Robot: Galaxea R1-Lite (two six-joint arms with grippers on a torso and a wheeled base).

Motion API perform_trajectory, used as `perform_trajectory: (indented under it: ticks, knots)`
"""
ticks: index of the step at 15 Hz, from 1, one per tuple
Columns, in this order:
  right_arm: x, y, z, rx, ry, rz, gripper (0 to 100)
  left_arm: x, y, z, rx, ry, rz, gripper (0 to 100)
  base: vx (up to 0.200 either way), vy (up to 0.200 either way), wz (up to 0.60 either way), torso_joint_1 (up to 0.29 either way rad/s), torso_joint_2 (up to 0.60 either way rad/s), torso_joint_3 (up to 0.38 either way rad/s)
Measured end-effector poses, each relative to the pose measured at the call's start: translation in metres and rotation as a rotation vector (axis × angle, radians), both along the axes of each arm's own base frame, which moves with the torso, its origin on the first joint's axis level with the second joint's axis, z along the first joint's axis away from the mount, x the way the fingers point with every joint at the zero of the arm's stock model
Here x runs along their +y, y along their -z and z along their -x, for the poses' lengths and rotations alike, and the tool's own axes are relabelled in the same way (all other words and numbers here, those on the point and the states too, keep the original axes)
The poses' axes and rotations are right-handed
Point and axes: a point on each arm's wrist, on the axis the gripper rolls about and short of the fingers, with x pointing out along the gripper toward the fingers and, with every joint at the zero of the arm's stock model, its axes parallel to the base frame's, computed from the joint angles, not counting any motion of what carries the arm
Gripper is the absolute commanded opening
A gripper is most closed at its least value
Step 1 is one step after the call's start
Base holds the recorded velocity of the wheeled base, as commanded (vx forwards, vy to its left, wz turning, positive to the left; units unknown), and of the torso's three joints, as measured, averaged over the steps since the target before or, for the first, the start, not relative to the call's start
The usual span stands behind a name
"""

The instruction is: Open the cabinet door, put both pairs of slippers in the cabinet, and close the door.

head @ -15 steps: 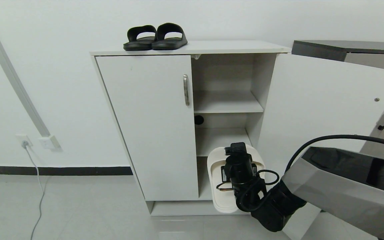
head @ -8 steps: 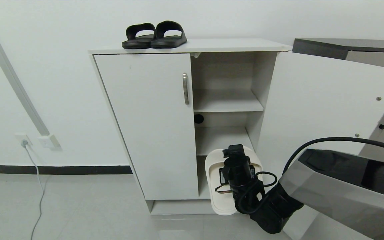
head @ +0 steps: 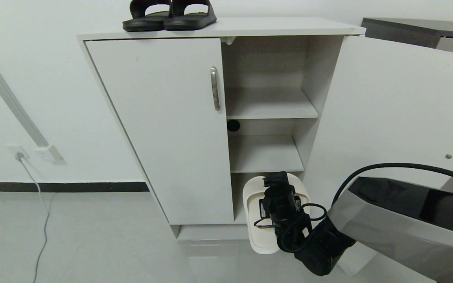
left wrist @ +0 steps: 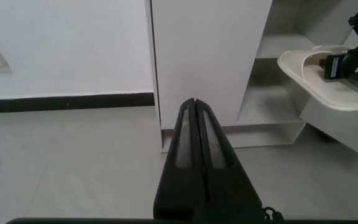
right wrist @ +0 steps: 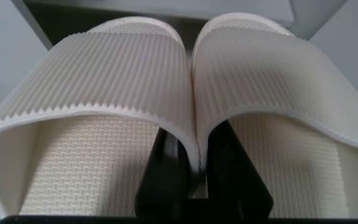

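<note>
A white cabinet (head: 163, 129) stands against the wall with its right door (head: 383, 110) swung open and its left door shut. A black pair of slippers (head: 169, 15) lies on its top. My right gripper (head: 275, 192) is shut on the inner straps of a white pair of slippers (head: 252, 204), held at the mouth of the bottom compartment. In the right wrist view the ribbed straps (right wrist: 185, 93) are pinched between the fingers (right wrist: 166, 168). My left gripper (left wrist: 194, 112) is shut and holds nothing, low over the floor in front of the cabinet; the white slippers (left wrist: 319, 74) show beyond it.
Two bare shelves (head: 267, 106) sit above the bottom compartment. A grey cabinet (head: 419, 27) stands to the right behind the open door. A wall socket with a cable (head: 34, 184) is on the left. The floor before the cabinet is open grey tile.
The whole head view has shifted: the cabinet looks larger and higher, so the camera came closer. The right gripper keeps the white slippers at the bottom compartment opening.
</note>
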Motion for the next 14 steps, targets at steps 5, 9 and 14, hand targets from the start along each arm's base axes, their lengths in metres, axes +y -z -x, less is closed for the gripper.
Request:
perform_trajectory:
  ticks: [5,9,14]
  knots:
    - [0.001,-0.002,-0.005,-0.106,0.003,-0.034,0,0.0,0.0,0.0,0.0,-0.001,0.0,0,0.0,0.0,0.0,0.003,0.0,-0.101]
    - [-0.004,0.0,-0.01,-0.189,0.007,-0.013,0,0.0,0.0,0.0,0.0,-0.003,0.003,0,0.0,0.0,0.0,0.0,0.0,0.0]
    - [-0.005,0.001,-0.012,-0.191,0.007,-0.014,0,0.0,0.0,0.0,0.0,-0.003,0.003,0,0.08,0.0,0.0,0.002,0.0,0.0]
